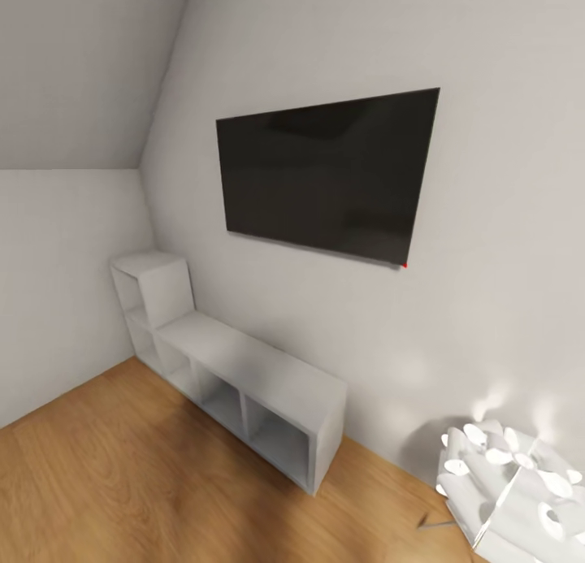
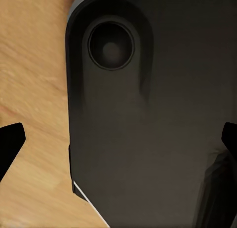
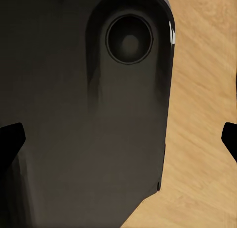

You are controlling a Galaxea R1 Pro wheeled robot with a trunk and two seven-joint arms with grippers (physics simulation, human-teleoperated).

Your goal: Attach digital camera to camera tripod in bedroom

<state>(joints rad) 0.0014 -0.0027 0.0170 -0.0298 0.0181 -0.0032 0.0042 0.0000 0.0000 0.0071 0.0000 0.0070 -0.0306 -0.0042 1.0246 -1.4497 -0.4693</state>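
The digital camera and the camera tripod are out of view. The head view looks into a corner of the bedroom, with pale grey walls and a light wood plank floor point(image 1: 106, 482). In the left wrist view my left gripper point(image 2: 118, 144) is open, its black fingertips point(image 2: 11, 139) at the picture's two side edges with nothing between them. The right gripper point(image 3: 118, 141) is open too, with nothing between its fingertips point(image 3: 11, 138). Both grippers hang over the wood floor beside my own dark body panel point(image 2: 158, 114) point(image 3: 74, 114).
White cube shelves point(image 1: 244, 368) stand along the wall, stepped up to two cubes high in the corner. A black flat screen point(image 1: 325, 173) hangs on the wall above, a small red light point(image 1: 404, 265) at its lower corner. A white petal-shaped lamp point(image 1: 520, 490) stands at the lower right.
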